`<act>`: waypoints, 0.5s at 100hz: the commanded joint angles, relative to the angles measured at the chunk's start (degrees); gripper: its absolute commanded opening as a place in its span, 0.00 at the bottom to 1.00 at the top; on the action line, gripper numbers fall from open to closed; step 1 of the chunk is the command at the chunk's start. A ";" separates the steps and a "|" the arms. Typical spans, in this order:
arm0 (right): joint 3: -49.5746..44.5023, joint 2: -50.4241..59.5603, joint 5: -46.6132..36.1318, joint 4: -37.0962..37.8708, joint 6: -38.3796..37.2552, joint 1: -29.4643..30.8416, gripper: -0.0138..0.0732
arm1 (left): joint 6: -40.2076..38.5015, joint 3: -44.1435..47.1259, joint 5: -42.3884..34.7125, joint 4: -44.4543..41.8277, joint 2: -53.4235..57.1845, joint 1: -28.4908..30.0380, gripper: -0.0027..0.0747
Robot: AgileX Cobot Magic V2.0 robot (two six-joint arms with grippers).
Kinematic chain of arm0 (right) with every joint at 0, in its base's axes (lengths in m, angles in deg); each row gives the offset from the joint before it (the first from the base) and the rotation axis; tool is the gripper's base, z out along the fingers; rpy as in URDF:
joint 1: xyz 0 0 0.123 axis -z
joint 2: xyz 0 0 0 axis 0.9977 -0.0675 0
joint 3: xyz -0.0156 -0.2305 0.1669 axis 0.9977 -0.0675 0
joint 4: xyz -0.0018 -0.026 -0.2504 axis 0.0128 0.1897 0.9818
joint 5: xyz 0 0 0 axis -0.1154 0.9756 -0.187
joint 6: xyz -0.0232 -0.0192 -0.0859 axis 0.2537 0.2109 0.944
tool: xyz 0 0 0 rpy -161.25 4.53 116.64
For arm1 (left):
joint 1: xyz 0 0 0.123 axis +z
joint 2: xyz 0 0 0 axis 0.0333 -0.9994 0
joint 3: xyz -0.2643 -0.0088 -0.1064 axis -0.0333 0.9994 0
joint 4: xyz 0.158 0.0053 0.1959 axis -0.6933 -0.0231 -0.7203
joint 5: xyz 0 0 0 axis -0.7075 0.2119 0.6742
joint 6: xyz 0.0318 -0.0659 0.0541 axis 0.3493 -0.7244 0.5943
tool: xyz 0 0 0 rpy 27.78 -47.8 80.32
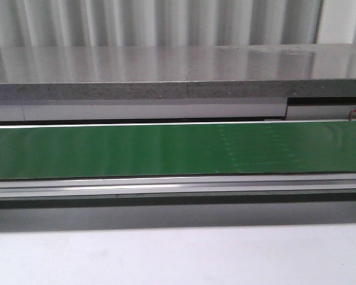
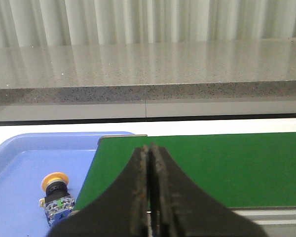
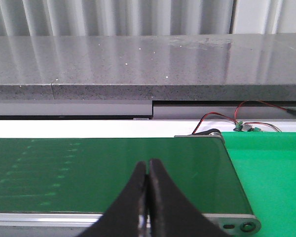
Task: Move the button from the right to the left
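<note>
The button (image 2: 56, 197), with an orange cap, black neck and pale blue base, lies in a blue tray (image 2: 19, 163) beside the end of the green belt (image 2: 227, 168). My left gripper (image 2: 149, 148) is shut with nothing in it. It hovers back in front of the belt, apart from the button. My right gripper (image 3: 148, 163) is also shut and empty, back in front of the belt (image 3: 89, 168), pointing towards its other end. Neither gripper nor the button shows in the front view.
The green conveyor belt (image 1: 166, 148) runs across the front view, with metal rails along its near side. Behind it stands a grey stone counter (image 1: 166, 71). A bright green tray (image 3: 276, 173) lies past the belt's end, with red and black wires (image 3: 222, 121) behind it.
</note>
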 commanded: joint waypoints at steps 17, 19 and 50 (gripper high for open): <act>-4.18 7.78 -6.74 -1.19 -0.20 -0.10 0.08 | -0.72 1.41 -4.91 -0.01 2.08 -0.44 0.01; -4.24 8.39 -6.73 -1.19 -0.20 -0.10 0.08 | -0.72 1.41 -4.91 -0.01 2.08 -0.44 0.01; -4.18 9.25 -6.23 -1.19 -0.20 -0.10 0.08 | -0.72 1.41 -4.91 -0.01 2.08 -0.44 0.01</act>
